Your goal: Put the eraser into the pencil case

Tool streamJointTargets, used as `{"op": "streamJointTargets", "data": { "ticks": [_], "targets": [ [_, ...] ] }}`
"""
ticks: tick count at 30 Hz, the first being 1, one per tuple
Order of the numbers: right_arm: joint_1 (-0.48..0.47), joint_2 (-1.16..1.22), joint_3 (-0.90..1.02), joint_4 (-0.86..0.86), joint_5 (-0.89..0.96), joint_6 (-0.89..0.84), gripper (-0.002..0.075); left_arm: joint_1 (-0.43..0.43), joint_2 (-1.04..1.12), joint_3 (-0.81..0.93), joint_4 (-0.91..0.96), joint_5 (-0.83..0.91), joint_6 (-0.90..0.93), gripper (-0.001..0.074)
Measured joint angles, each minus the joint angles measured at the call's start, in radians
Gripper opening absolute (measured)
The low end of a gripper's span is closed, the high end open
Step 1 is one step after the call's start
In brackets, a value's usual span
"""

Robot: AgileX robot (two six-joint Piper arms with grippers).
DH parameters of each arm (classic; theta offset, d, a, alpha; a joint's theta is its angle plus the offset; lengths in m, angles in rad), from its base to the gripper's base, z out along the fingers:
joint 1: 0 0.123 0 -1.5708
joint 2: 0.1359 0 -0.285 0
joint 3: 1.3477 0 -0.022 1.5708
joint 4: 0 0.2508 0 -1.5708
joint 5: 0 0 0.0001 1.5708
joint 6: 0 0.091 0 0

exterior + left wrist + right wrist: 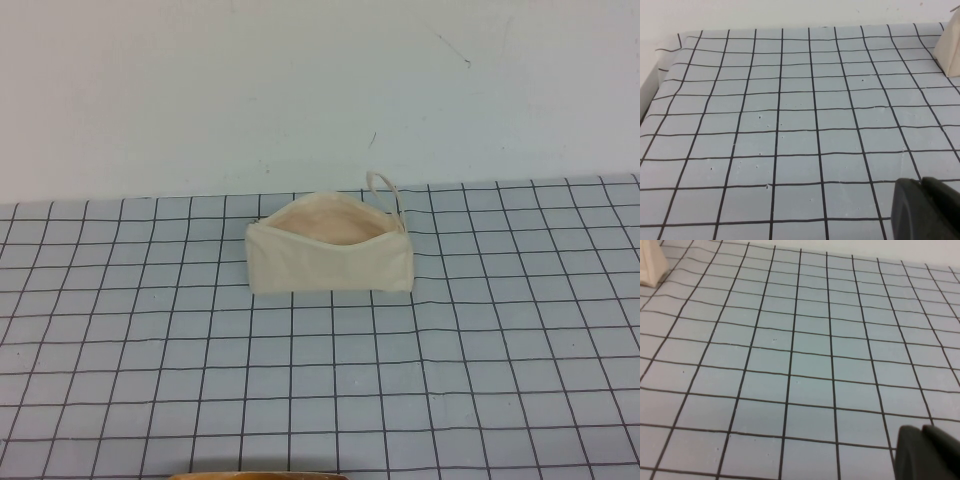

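The pencil case (pixel 330 262) is a cream-white fabric pouch standing on the grid mat, zip mouth open upward, peach lining showing, loop strap (pixel 385 190) at its right end. The eraser shows in no view. Neither arm appears in the high view. My left gripper (pixel 921 181) is shut and empty, low over the mat, far from the pouch, whose corner shows in the left wrist view (pixel 950 42). My right gripper (pixel 921 429) is shut and empty, also low over the mat, with the pouch's corner at the edge of its view (pixel 651 262).
A blue-grey mat with a black grid (pixel 320 380) covers the table up to a white wall (pixel 300 90). A thin orange-brown edge (pixel 260 475) shows at the near rim of the high view. The mat's far left border (pixel 650 95) shows in the left wrist view.
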Motion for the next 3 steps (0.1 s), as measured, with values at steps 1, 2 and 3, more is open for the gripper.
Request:
{"op": "streamJointTargets", "data": {
  "ticks": [1, 2, 3],
  "targets": [
    [0.0, 0.0, 0.0, 0.0, 0.0, 0.0, -0.0001, 0.0, 0.0, 0.0, 0.0, 0.0, 0.0, -0.0001],
    [0.0, 0.0, 0.0, 0.0, 0.0, 0.0, -0.0001, 0.0, 0.0, 0.0, 0.0, 0.0, 0.0, -0.0001],
    [0.0, 0.0, 0.0, 0.0, 0.0, 0.0, -0.0001, 0.0, 0.0, 0.0, 0.0, 0.0, 0.0, -0.0001]
  ]
}}
